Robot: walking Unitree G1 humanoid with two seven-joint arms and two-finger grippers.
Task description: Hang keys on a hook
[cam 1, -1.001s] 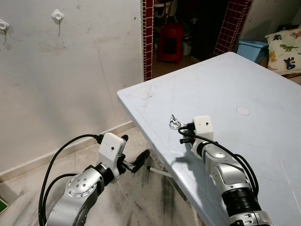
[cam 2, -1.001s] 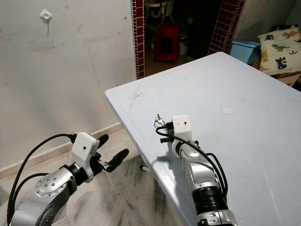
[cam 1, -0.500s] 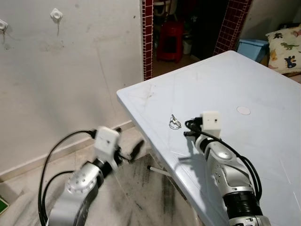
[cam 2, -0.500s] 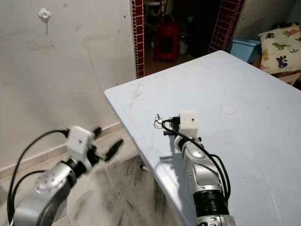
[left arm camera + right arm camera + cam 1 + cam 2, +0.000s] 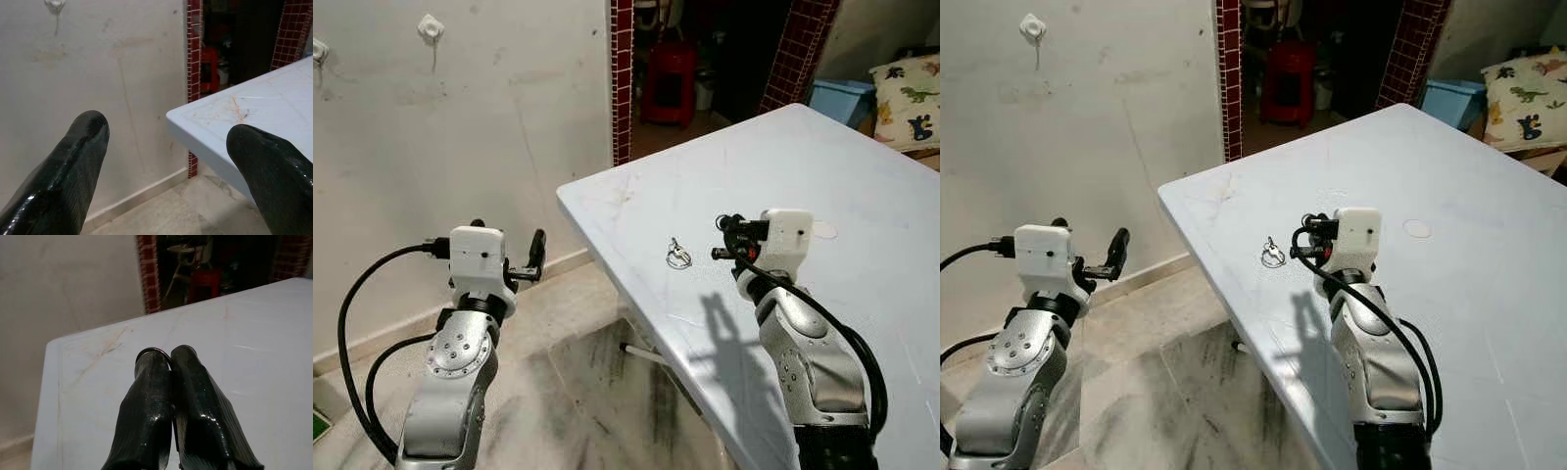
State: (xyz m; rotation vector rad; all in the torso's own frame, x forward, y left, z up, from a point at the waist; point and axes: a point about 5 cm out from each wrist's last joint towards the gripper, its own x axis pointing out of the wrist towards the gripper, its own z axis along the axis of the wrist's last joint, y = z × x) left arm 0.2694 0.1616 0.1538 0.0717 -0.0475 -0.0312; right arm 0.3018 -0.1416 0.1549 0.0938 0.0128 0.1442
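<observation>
The keys (image 5: 677, 256) on a small metal ring lie on the pale blue table (image 5: 862, 166) near its left edge. My right gripper (image 5: 721, 238) is raised just right of them, above the table top and shut on another thin ring. In the right wrist view this held ring (image 5: 152, 351) peeks out just past the shut fingertips (image 5: 188, 357). My left gripper (image 5: 509, 240) is lifted off the table's left side, open and facing the wall; its fingers (image 5: 85, 142) stand wide apart. Two white hooks (image 5: 431, 30) (image 5: 318, 49) are fixed high on the wall.
A red-tiled door frame (image 5: 622, 78) stands behind the table, with a red stool (image 5: 668, 83) in the dark room beyond. A blue bin (image 5: 837, 98) and a dinosaur pillow (image 5: 911, 98) sit at the far right. Marble floor (image 5: 597, 392) lies below.
My left arm has risen and turned and now points at the wall. My right gripper has risen beside the keys, which stay on the table.
</observation>
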